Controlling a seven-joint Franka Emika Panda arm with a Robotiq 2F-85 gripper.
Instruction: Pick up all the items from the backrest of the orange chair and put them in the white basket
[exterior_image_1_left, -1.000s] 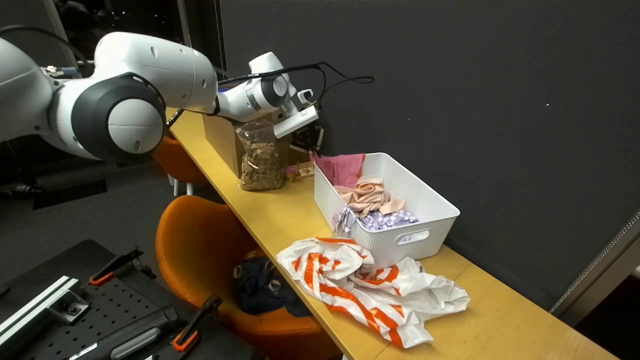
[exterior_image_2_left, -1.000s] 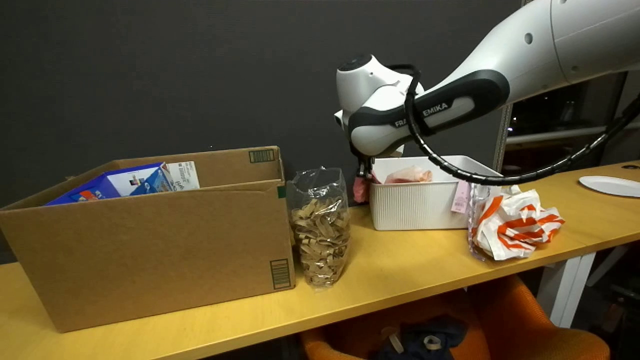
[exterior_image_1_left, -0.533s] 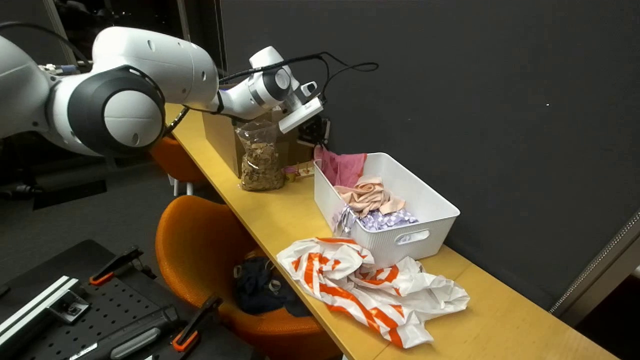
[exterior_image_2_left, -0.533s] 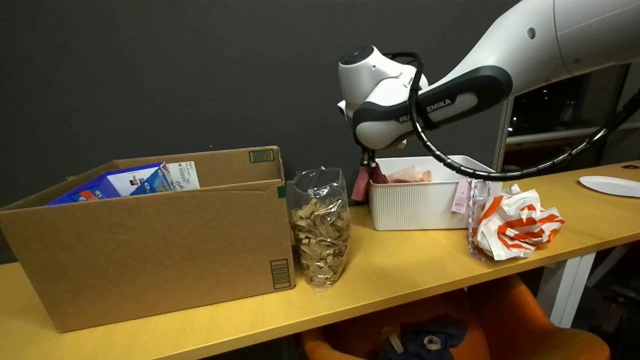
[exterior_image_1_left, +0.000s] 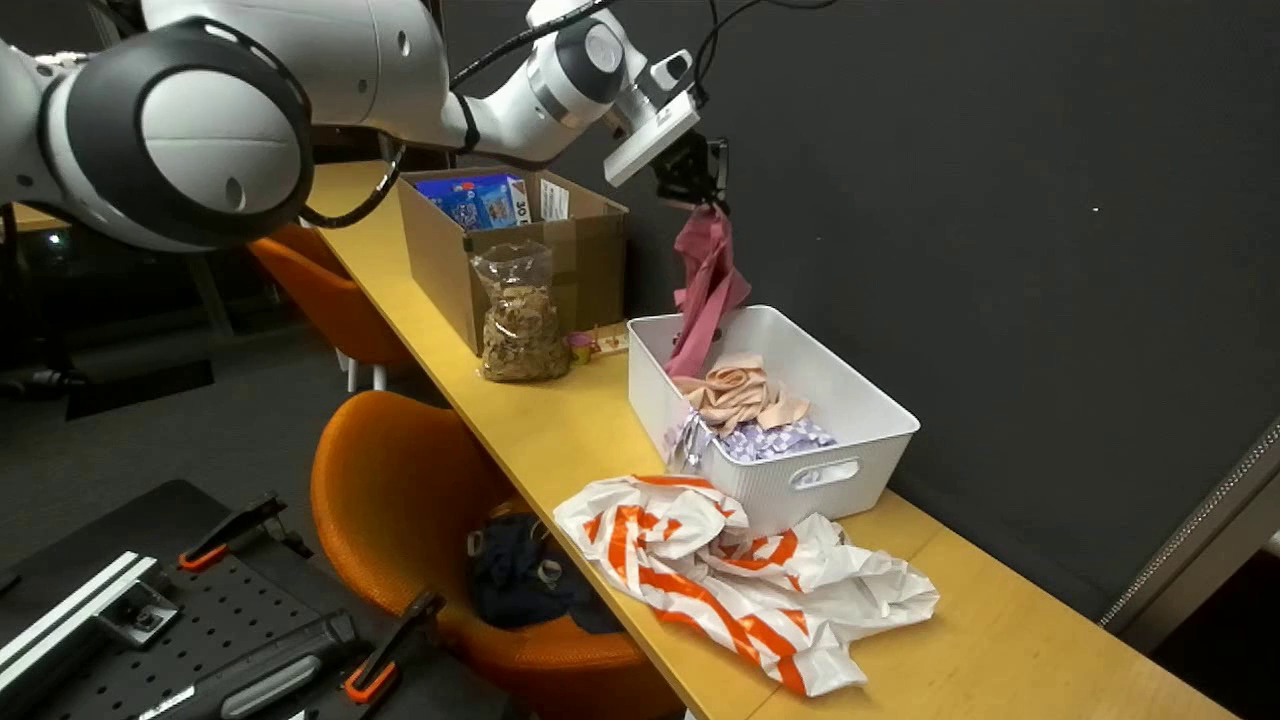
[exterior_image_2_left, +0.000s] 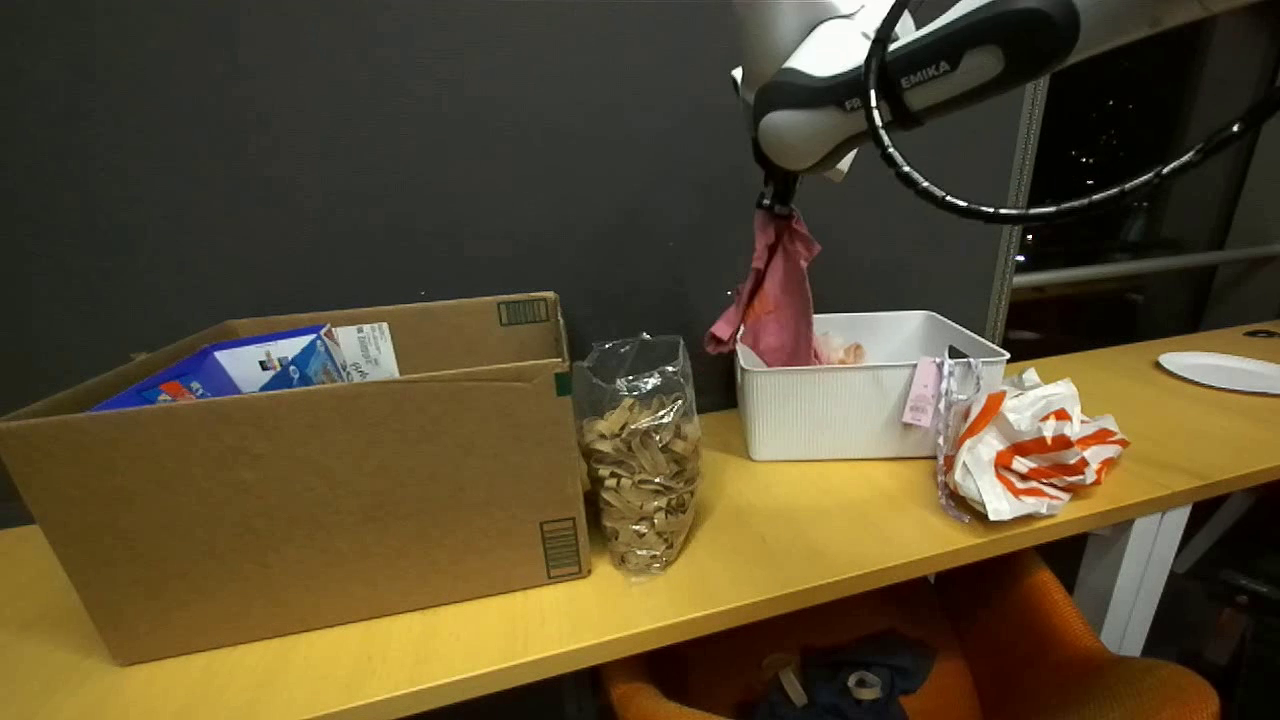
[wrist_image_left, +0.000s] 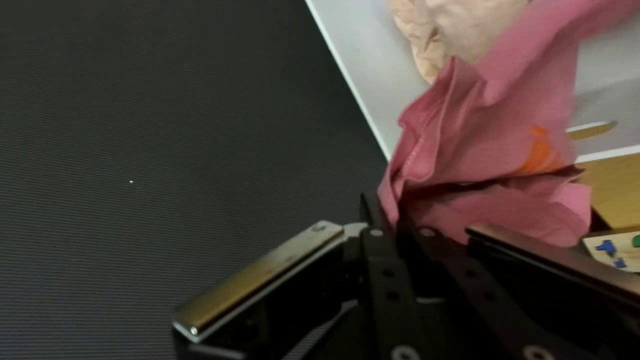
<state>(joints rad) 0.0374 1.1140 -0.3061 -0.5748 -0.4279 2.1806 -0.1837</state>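
Note:
My gripper (exterior_image_1_left: 718, 205) is shut on the top of a pink cloth (exterior_image_1_left: 708, 275); this also shows in the wrist view, with the fingertips (wrist_image_left: 392, 220) closed on the cloth (wrist_image_left: 475, 140). The cloth hangs down, its lower end inside the near-box end of the white basket (exterior_image_1_left: 860, 490). In an exterior view, one corner of it hangs outside the basket (exterior_image_2_left: 840, 415). A peach cloth (exterior_image_1_left: 738, 390) and a purple checkered cloth (exterior_image_1_left: 775, 440) lie in the basket. A dark blue cloth (exterior_image_1_left: 525, 575) lies on the seat of the orange chair (exterior_image_1_left: 390, 470).
A cardboard box (exterior_image_2_left: 330, 520) and a clear bag of brown strips (exterior_image_2_left: 640, 470) stand beside the basket. A crumpled white and orange bag (exterior_image_1_left: 740, 600) lies against its other end. A white plate (exterior_image_2_left: 1225, 372) is farther along the table. A dark wall (wrist_image_left: 150, 125) rises behind.
My gripper has risen with the pink cloth, moving up and to the right in both exterior views. The cloth, earlier draped over the basket's rim, now hangs stretched from the gripper.

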